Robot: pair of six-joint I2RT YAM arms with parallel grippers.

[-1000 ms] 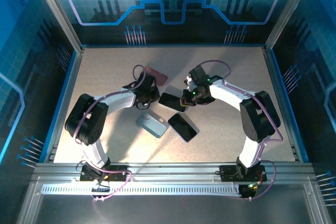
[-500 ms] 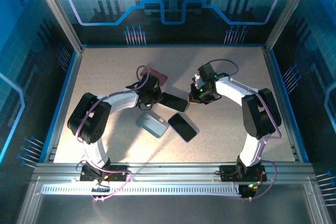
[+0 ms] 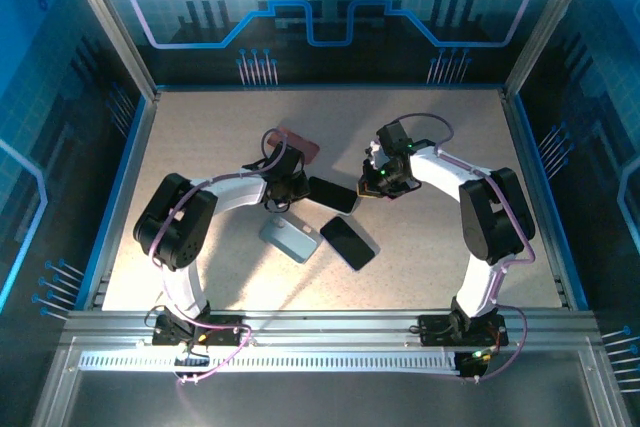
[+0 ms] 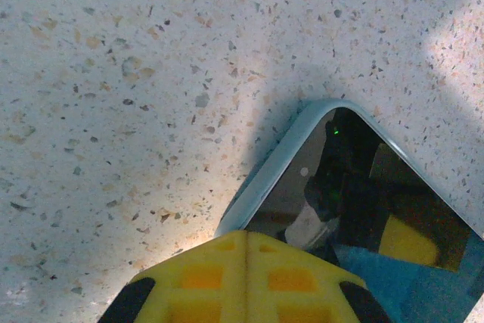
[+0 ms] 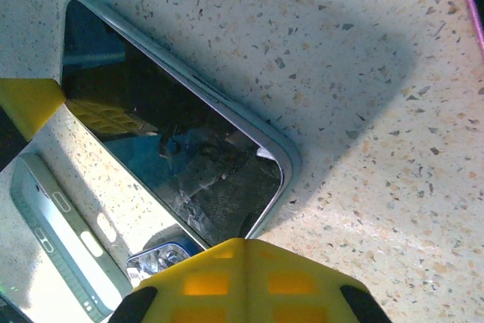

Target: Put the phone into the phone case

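The dark glossy phone with a pale rim [image 3: 333, 194] lies flat near the middle of the speckled table [image 3: 200, 127], between the two arms and about where it lay a second ago. Back then the right gripper [image 3: 371, 185] sat over the phone's 3 o'clock end. It has now backed off toward 2 o'clock and stands just clear, its yellow fingers pressed together on nothing. The left gripper [image 3: 292, 190] has edged in at the 9 o'clock end, likewise closed and empty; whether its tip touches the rim I cannot tell. Another, grey-blue phone case [image 3: 290, 238] lies apart at the phone's 7 o'clock, with a second black phone [image 3: 347, 242] at 5 o'clock. I'd say the phone already sits in a pale blue case.
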